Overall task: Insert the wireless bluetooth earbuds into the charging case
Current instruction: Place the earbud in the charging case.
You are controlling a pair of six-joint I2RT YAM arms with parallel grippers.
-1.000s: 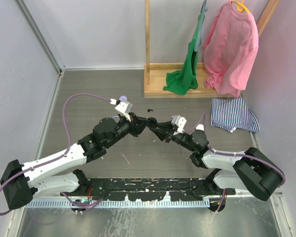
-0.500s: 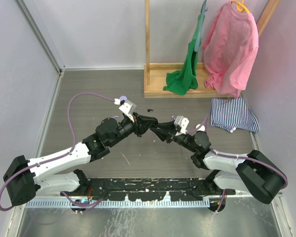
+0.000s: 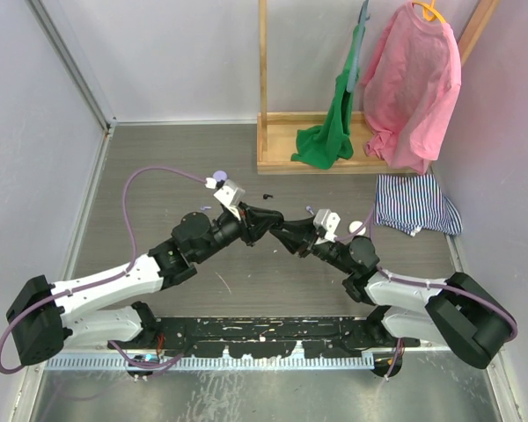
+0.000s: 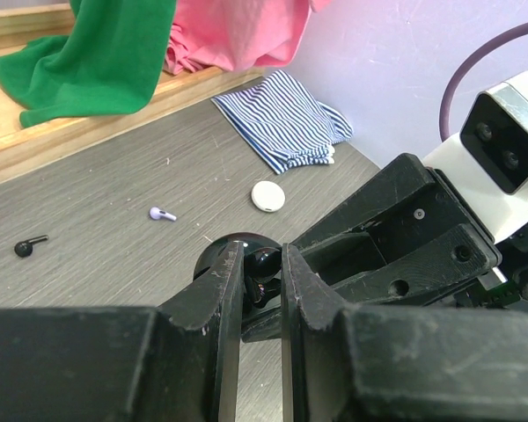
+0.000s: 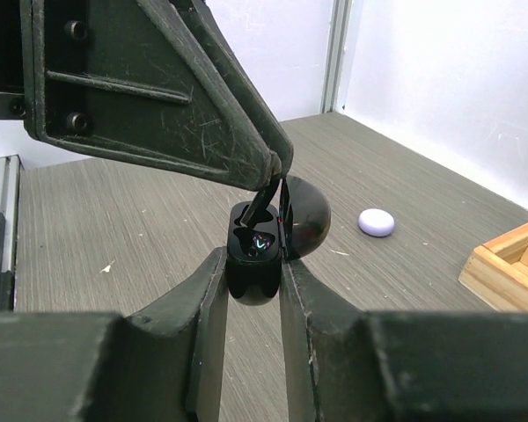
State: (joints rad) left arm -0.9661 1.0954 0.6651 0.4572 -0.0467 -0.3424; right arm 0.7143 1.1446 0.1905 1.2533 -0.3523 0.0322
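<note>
Black case [image 5: 252, 280] pinched in right gripper [image 5: 253, 265], left gripper [image 4: 261, 259], tips slightly apart, at its open mouth.

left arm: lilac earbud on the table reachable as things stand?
Probably not right away: the left gripper is only slightly open, tips in the open black case that the right gripper holds. The lilac earbud lies unobstructed beyond it.

A wooden rack [image 3: 277, 165] stands at the far side of the grey surface [image 3: 158, 167]. A pink shirt [image 3: 414, 88] and a green cloth [image 3: 330, 136] hang from it. A blue-striped cloth [image 3: 414, 204] lies crumpled beside its base.
</note>
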